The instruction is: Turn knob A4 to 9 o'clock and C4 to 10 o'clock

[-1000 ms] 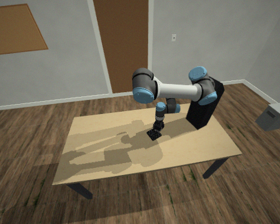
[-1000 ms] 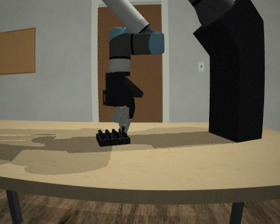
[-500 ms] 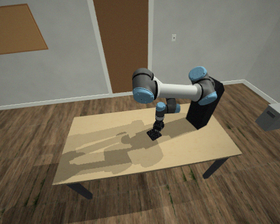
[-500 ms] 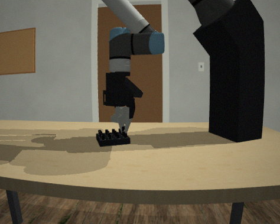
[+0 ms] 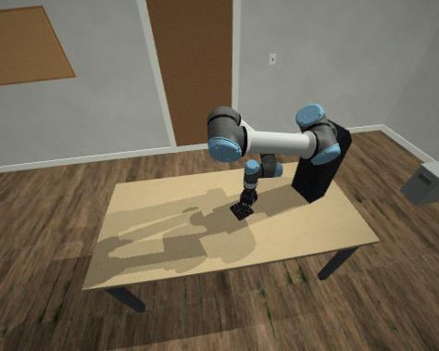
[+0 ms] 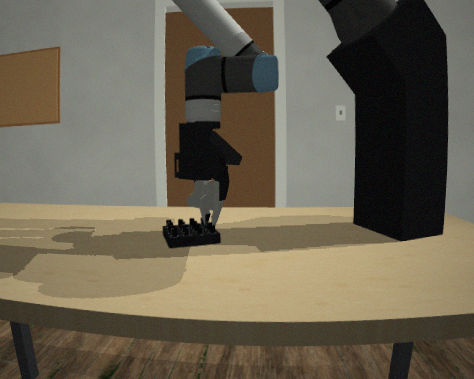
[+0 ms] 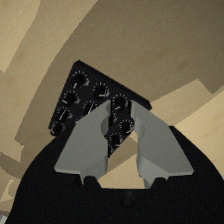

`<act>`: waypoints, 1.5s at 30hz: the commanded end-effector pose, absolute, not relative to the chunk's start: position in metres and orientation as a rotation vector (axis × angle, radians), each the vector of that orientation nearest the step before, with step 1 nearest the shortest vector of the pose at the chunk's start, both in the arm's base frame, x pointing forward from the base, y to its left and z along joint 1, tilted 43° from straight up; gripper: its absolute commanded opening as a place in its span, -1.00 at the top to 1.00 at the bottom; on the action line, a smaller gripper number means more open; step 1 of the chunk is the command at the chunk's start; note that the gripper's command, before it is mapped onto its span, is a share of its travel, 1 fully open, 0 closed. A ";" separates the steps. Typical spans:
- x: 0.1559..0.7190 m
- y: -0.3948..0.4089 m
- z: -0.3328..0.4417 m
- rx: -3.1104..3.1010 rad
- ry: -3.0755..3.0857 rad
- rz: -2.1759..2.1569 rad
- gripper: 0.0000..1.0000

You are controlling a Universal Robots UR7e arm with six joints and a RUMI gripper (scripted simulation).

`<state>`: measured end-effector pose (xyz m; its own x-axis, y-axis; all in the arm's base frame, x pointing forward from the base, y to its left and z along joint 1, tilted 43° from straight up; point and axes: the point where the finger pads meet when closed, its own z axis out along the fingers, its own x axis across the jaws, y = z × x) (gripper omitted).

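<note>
The black knob box [image 5: 241, 213] [image 6: 194, 241] [image 7: 141, 101] lies on the table, turned at an angle in the wrist view, with rows of small black knobs ringed by light marks. My gripper [image 6: 209, 221] [image 7: 120, 101] points down at the box's back right part in the exterior view. Its grey fingers stand a little apart, open, on either side of one knob [image 7: 119, 101], with a narrow gap around it. Another knob [image 7: 79, 79] shows clearly at the box's top corner in the wrist view. The fingers hide several knobs. The socket and the row letters cannot be made out.
The wooden table [image 5: 147, 216] [image 6: 284, 283] carries the box and the arm's tall black pedestal [image 5: 311, 179] [image 6: 399, 173], which stands to the right of the box. The arm's shadow falls across the box and the table.
</note>
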<state>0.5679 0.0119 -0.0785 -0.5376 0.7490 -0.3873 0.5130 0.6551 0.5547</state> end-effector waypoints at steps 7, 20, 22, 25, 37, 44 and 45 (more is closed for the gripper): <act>0.568 0.012 -0.078 0.974 2.261 0.505 0.78; 0.562 0.011 -0.072 0.974 2.261 0.505 0.78; 0.562 0.011 -0.072 0.974 2.261 0.505 0.78; 0.557 0.010 -0.066 0.974 2.261 0.505 0.78; 0.543 0.008 -0.050 0.974 2.261 0.505 0.78; 0.543 0.008 -0.050 0.974 2.261 0.505 0.78; 0.543 0.008 -0.050 0.974 2.261 0.505 0.78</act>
